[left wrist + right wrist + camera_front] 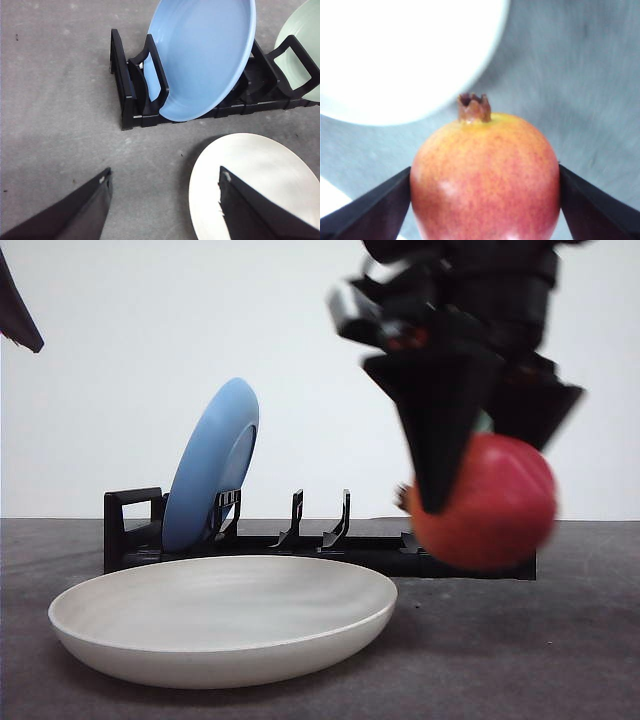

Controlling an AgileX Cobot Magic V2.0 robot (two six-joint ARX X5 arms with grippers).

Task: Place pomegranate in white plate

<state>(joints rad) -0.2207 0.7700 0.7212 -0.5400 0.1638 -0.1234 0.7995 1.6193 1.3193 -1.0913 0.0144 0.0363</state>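
A grey table [560, 660] runs back to a plain white wall, and above it, at about three o'clock from the white plate [225, 625], the pomegranate [495, 505] hangs clear of the surface, pinched between the right gripper's [485, 185] black fingers [440, 430] with its brown crown [474, 107] pointing toward the plate. Behind the plate, at twelve o'clock, a black rack [135, 530] holds a blue plate [210, 465] on edge, with a pale green plate [305, 45] in the rack's far end. The left gripper [165, 197] is spread wide and empty, one finger over the white plate's rim.
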